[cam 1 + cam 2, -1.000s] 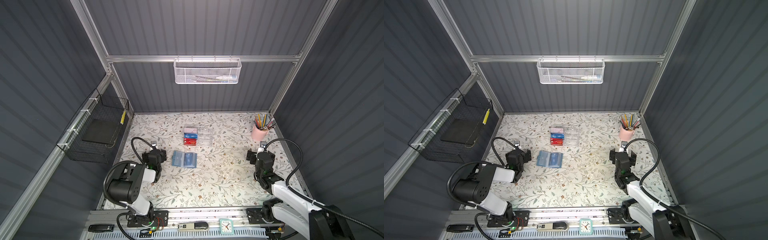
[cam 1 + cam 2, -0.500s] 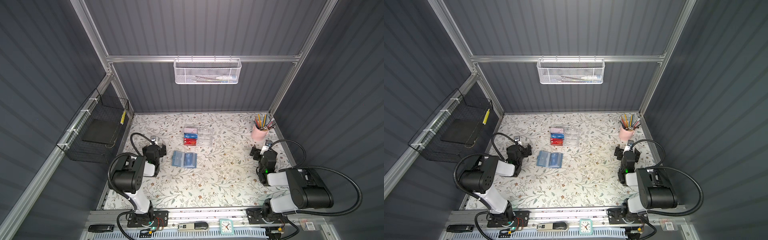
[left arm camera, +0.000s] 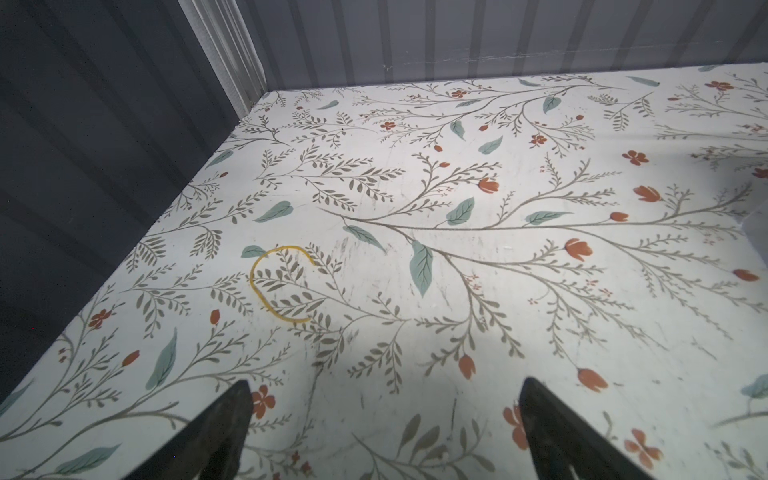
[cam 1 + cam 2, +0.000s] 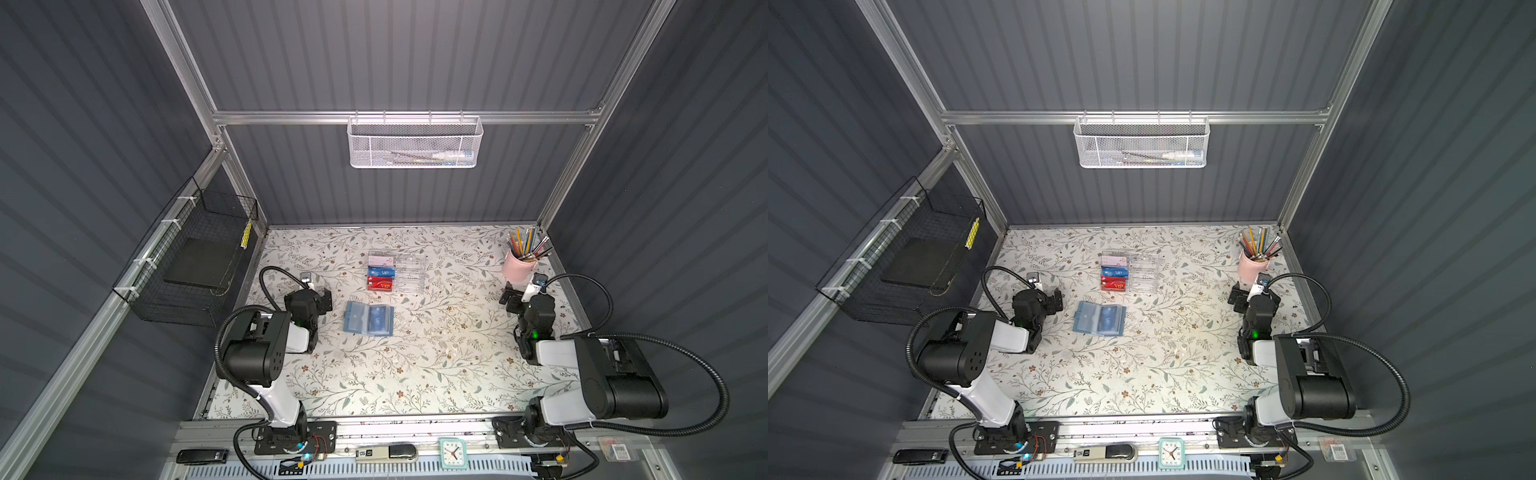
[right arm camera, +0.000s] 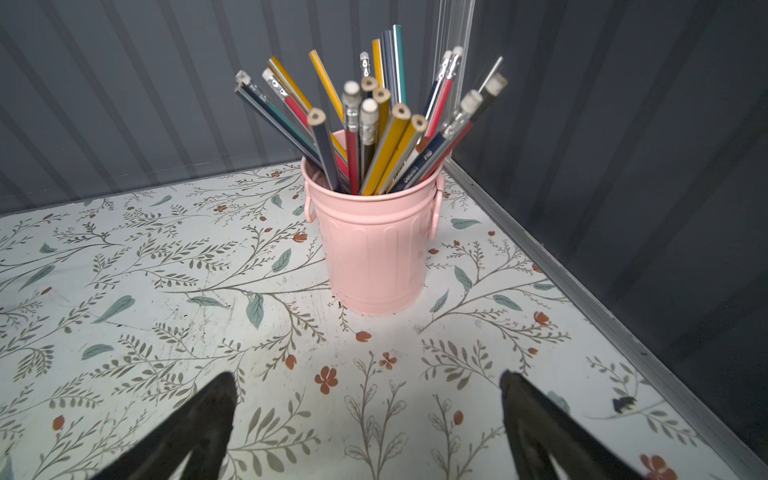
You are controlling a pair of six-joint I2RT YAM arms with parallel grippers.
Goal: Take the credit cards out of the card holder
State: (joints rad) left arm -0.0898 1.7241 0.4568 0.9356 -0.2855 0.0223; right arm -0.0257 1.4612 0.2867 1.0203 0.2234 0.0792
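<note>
with left gripper (image 3: 386,384) and right gripper (image 5: 368,375) both spread empty, pin the centre-frame card holder (image 4: 356,318) flat, then slide the credit cards (image 4: 380,319) out.

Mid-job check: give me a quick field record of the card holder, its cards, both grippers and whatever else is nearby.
card holder: lying open and flat, untouched
blue credit card: one visible, inside the holder's sleeve
left gripper: open, empty, beside the holder but apart from it
right gripper: open, empty, facing the pink pencil cup
acrylic box: behind the holder, holds pink-white card, blue VIP card, red VIP card
progress: no card removed yet
</note>
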